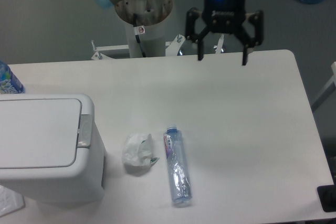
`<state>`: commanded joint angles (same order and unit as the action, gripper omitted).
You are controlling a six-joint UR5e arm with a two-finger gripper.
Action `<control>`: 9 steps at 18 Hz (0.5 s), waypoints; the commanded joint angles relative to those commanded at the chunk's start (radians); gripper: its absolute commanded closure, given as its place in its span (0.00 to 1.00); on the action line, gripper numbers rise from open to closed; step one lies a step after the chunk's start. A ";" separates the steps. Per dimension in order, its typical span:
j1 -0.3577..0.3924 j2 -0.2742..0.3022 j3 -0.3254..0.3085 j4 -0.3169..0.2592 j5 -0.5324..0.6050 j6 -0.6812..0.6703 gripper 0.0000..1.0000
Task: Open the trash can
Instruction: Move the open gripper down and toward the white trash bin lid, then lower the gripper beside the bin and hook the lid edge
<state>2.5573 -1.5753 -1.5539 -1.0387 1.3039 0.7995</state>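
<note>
bin sits at the counter's near left corner, lid flat and shut, grey button strip untouched. pincer hangs open and empty, well apart from the bin, over the far edge. judged: task not started; approach and press remain.

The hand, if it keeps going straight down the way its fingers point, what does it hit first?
Probably the bare white table near its far edge. The black two-finger hand hangs open there, nothing beneath it; its height is unclear from this view.
</note>
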 joint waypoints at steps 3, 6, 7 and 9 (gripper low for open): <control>-0.067 -0.026 0.002 0.031 0.002 -0.064 0.00; -0.130 -0.055 0.002 0.092 0.002 -0.172 0.00; -0.150 -0.067 0.002 0.123 0.002 -0.205 0.00; -0.184 -0.090 0.003 0.172 0.003 -0.250 0.00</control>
<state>2.3732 -1.6658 -1.5509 -0.8669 1.3070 0.5494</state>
